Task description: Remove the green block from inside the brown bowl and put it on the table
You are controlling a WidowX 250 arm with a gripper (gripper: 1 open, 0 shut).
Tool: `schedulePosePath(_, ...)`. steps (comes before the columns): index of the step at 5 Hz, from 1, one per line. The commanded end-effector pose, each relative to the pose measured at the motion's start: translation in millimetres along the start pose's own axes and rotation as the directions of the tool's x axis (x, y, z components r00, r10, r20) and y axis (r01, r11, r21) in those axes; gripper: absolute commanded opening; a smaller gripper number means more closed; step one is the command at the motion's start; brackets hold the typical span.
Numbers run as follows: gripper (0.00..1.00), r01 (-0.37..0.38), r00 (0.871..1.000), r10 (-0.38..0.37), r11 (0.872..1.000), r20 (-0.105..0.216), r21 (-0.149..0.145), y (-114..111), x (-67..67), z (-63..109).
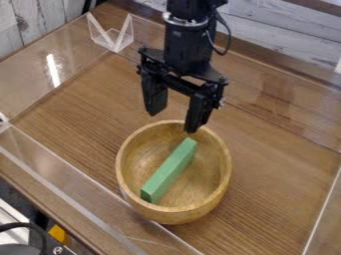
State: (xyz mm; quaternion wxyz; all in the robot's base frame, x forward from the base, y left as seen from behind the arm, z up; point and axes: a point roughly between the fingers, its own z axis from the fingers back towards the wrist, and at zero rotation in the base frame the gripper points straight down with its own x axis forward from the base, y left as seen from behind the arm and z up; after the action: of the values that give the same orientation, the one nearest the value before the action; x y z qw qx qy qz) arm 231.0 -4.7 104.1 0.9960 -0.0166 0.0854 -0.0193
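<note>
Brown wood grain runs across the table [94, 110] in long straight lines, and we see its surface carrying a soft sheen where light falls near the back. Clear plastic walls [47, 65] stand around the edges, glossy and see-through, catching pale reflections along the left side. Toward the near side sits the brown bowl [173, 171], round, light in colour, thick-walled, with visible grain on its rim and inner slope. Inside the bowl lies the green block [170, 167], a long slim bar of plain matte green with flat faces and square ends; it rests slanted across the bowl's floor, its upper end pointing to the far rim and its lower end to the near-left wall. Above the bowl's far rim we find the black gripper [176, 110], hanging from a dark cylindrical wrist and pointing straight down. Its two fingers [154, 97] are spread wide apart with nothing between them, and their tips sit just over the far edge of the bowl, clear of the block.
</note>
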Motion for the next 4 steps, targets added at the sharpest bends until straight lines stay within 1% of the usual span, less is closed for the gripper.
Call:
schedulePosePath(1,1.0,0.018,0.998,-0.018,1.0,0.053,0.0,-1.3,-5.2,9.6)
schedulePosePath(2,1.0,0.024,0.999,-0.024,1.0,0.047,-0.002,-2.5,-10.1,5.8)
schedulePosePath(4,1.0,0.036,0.998,-0.036,0.999,0.048,-0.004,-4.3,-19.5,-2.7)
